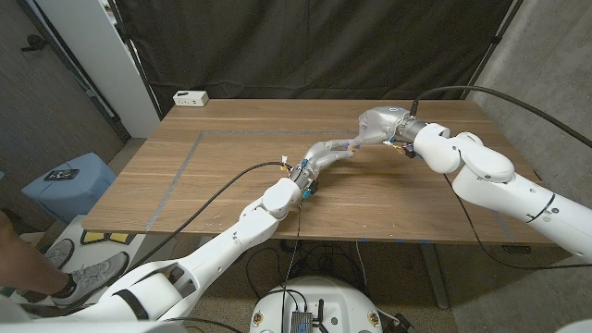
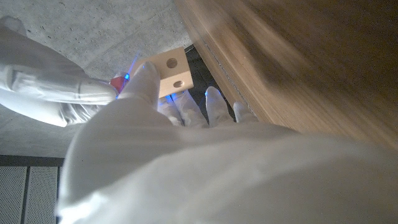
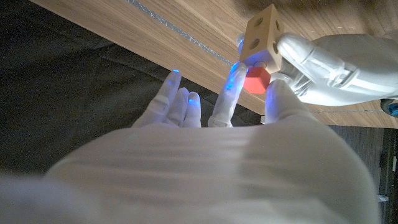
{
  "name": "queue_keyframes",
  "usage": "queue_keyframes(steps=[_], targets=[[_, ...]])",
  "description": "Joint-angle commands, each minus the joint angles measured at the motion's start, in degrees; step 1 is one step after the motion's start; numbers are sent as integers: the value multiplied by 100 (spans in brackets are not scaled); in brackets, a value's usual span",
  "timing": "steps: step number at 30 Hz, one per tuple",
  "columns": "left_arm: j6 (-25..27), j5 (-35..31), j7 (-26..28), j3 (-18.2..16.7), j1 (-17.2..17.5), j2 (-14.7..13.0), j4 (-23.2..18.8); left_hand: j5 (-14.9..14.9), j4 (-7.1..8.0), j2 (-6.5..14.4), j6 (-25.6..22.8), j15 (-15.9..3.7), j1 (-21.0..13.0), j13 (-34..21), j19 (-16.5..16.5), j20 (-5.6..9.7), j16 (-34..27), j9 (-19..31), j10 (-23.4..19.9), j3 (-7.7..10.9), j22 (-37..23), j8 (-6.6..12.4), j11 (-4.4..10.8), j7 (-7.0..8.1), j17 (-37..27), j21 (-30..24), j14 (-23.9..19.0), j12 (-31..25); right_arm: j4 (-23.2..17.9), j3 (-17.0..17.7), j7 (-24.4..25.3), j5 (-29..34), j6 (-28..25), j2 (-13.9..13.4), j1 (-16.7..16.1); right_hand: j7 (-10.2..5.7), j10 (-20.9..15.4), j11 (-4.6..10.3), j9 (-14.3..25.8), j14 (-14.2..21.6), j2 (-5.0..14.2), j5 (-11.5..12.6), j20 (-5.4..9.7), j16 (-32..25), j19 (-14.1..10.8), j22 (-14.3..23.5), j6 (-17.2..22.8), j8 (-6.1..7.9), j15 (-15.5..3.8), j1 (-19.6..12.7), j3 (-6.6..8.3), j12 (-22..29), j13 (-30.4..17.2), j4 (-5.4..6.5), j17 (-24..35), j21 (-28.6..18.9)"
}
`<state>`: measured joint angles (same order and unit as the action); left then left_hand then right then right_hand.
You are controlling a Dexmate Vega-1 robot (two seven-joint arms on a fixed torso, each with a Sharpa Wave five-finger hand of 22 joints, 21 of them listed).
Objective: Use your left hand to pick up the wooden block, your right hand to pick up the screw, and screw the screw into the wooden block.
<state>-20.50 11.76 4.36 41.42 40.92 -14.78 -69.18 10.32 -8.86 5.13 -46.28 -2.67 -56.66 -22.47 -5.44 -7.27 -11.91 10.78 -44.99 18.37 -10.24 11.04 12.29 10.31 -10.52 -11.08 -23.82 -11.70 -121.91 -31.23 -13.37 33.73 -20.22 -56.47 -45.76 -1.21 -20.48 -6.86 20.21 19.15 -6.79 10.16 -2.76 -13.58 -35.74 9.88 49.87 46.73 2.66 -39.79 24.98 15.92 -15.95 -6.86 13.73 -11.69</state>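
Wooden block (image 3: pixel 262 32): pale cube with round holes, held by the left hand (image 3: pixel 323 68) above the table (image 1: pixel 231 185), near its middle. Screw (image 3: pixel 255 79): red-headed, pinched in the right hand (image 3: pixel 205 162) between thumb and a finger (image 3: pixel 227 96), head just short of the block's lower face. Shaft mostly hidden; its axis appears to run into the block, judged only. Both hands (image 1: pixel 370 129) meet fingertips to fingertips, arms reaching inward from opposite sides. White box (image 1: pixel 191 97): far-left table corner.

Head camera high over table (image 1: pixel 231 185); wrist cameras close, sharing wooden block (image 2: pixel 169 73).
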Motion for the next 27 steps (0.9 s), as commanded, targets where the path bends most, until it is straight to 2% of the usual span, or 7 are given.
queue_keyframes(steps=[1, 8, 27], targets=[[-10, 11, -14, 9, -33, 32, 67, 39, 5, 58, -60, -391, -18, -13, -7, -52, -5, 10, -31, 26, -16, 32, 4, 7, -18, -54, -14, -46, 66, -16, 48, 0, -13, 70, 16, 14, -107, 4, 50, 67, 33, -13, -20, -46, -45, 7, 132, 93, 3, 87, -38, 47, -10, 12, 11, -12], [8, 13, -18, 13, -41, 33, 69, 40, 5, 59, -54, -394, -18, -12, -7, -59, -5, 10, -31, 28, -16, 30, 3, 10, -18, -53, -11, -45, 100, -28, 111, -30, -52, 143, 21, 41, -216, 11, 124, 115, 62, -18, -13, -52, -96, 8, 382, 254, 4, 214, -103, 69, 7, 51, 15, -15], [26, 1, -6, 21, -9, 9, -15, 43, 5, 67, -29, -386, -17, -14, -10, -55, -3, 9, -23, 38, -17, 20, 2, -14, -17, -55, -9, -45, 19, -147, 255, 202, -438, 294, 5, 145, -563, 51, -128, 391, 95, -11, 1, -110, -296, 11, 1200, 464, -55, 551, -294, 140, 66, 112, 16, -31]])
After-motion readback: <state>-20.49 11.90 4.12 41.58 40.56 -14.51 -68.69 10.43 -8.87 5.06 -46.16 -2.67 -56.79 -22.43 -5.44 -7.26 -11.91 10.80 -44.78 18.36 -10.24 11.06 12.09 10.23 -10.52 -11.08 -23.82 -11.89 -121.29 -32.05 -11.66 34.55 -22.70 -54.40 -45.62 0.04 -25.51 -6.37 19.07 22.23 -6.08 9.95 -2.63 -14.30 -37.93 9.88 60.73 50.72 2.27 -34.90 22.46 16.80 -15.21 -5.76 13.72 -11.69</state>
